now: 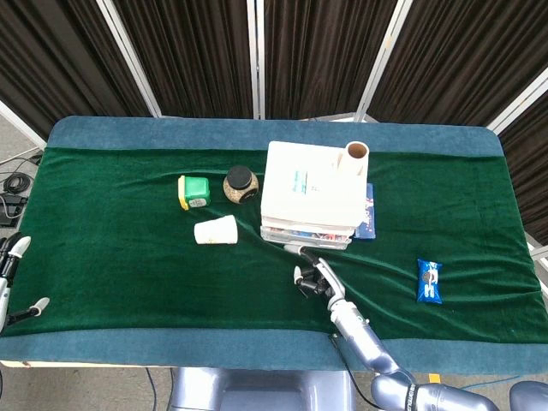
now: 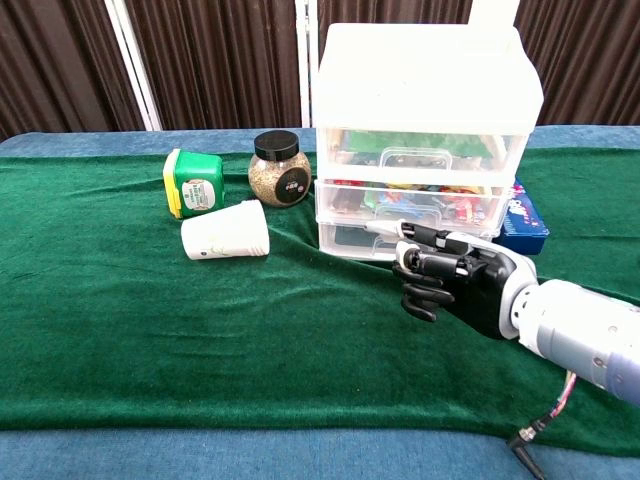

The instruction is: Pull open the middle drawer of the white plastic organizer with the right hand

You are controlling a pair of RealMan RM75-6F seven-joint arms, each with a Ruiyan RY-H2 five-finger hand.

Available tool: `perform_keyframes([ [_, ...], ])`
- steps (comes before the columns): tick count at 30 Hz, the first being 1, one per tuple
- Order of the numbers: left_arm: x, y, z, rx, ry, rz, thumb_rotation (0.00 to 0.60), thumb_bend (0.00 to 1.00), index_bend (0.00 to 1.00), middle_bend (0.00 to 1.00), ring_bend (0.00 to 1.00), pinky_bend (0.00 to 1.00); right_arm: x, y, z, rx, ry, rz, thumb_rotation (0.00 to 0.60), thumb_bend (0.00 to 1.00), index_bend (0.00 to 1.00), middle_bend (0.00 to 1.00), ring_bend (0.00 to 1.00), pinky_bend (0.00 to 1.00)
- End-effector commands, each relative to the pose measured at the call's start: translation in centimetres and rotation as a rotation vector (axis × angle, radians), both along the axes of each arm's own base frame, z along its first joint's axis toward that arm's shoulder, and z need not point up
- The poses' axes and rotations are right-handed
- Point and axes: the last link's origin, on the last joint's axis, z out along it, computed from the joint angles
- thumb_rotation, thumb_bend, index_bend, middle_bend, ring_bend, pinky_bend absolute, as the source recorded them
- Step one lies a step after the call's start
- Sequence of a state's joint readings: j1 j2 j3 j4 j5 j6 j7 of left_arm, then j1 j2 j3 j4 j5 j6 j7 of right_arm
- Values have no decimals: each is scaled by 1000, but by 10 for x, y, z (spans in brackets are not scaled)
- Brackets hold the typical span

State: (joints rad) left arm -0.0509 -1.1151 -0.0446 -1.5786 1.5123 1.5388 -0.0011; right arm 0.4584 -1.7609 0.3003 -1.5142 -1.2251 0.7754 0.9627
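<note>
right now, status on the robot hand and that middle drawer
Right robot hand fingers curled, low at organizer front. Middle drawer looks slightly open; contact unclear. Left robot hand idle at table edge. Nothing blocking.
</note>
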Motion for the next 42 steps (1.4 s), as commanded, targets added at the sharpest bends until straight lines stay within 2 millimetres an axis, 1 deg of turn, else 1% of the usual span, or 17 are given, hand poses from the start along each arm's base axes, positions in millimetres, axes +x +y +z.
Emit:
perform_keyframes([
  [1,0,0,0,-1,1,-1,600,75,0,0,0,0,-1,3,2,2,-2,3,600,650,243,960,1000,863],
  [5,0,0,-1,-2,2,-1,600,74,0,0,0,0,-3,5,5,-3,-2,2,600,649,245,959,999,863],
  [8,0,0,0,0,2,-1,600,75,0,0,0,0,-9,7,10,-95,59,25,600,642,258,954,996,861],
  [11,0,0,-1,-1,4,-1,600,75,0,0,0,0,-14,8,15,-216,175,75,600,627,254,942,987,854],
  [13,1,0,-1,0,5,-3,600,75,0,0,0,0,-17,11,21,-353,319,145,600,627,235,936,984,852],
  [16,1,-1,-1,0,9,-3,600,75,0,0,0,0,-16,15,26,-450,413,195,600,627,221,932,984,852],
  [21,2,-1,-4,-5,20,-6,600,74,0,0,0,0,-15,24,34,-536,503,261,600,627,209,932,984,852],
  [24,3,-2,-6,-7,27,-8,600,74,0,0,0,0,-16,26,40,-576,576,294,600,627,211,932,984,852],
  [25,3,-2,-6,-8,30,-9,600,74,0,0,0,0,-18,24,42,-608,657,323,600,627,219,932,984,852],
  [28,4,-2,-7,-8,33,-9,600,75,0,0,0,0,-19,22,44,-663,792,363,600,628,267,936,984,852],
  [33,4,-3,-8,-9,36,-10,600,75,0,0,0,0,-17,17,45,-692,927,381,600,635,316,942,984,855],
  [42,4,-3,-5,3,34,-9,600,74,0,0,0,0,-14,7,49,-686,1029,387,600,635,290,942,984,855],
])
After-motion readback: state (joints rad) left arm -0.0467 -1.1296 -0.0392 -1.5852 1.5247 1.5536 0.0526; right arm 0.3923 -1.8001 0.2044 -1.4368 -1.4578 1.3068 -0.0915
